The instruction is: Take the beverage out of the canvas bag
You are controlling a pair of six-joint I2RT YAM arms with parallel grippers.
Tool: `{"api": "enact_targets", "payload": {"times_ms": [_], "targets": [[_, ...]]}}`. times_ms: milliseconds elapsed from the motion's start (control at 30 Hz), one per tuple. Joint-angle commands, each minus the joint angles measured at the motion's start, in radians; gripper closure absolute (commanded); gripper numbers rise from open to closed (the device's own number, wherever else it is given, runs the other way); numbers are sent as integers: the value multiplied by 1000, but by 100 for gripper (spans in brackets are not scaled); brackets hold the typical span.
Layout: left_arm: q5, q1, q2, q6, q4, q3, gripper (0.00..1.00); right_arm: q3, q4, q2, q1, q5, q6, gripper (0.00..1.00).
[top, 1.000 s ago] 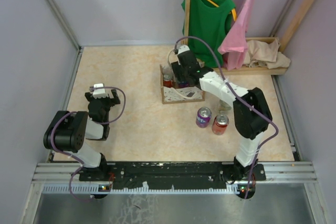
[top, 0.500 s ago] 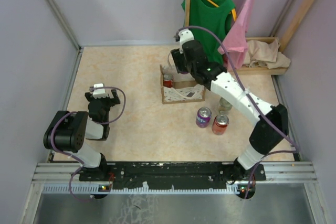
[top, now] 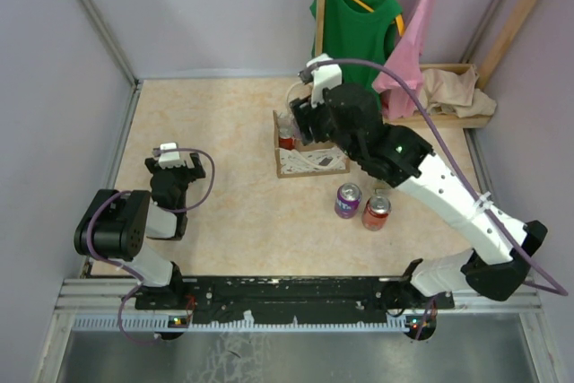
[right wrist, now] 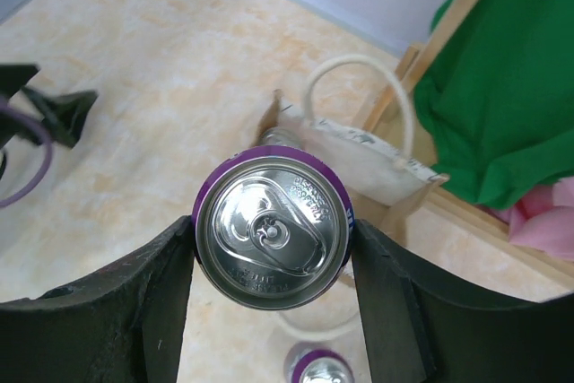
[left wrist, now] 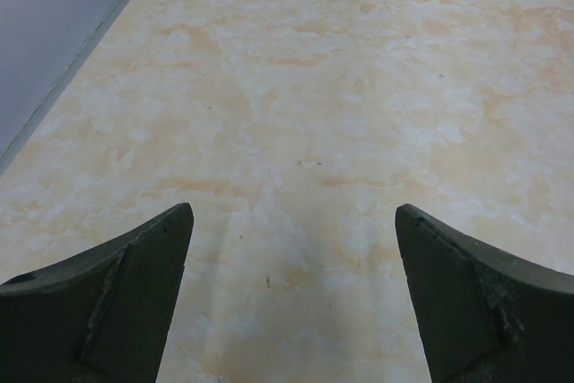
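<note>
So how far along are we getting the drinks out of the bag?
Done: a purple can and a red can stand on the table beside the bag. In hand: the right gripper is shut on a second purple can above the bag, not yet set down. Left: a further red can shows inside the bag, maybe more. The left gripper sits open, empty.
</note>
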Motion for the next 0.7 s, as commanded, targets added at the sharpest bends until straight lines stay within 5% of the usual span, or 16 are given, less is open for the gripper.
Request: {"api": "enact_targets", "payload": {"times_ms": [0,667], "targets": [[-3,-2,7,5,18,-6,0,22,-59,-49,104,22,26,100],[-4,-1,6,5,18,-6,0,-503,26,-116,128,-96,248,100]]}}
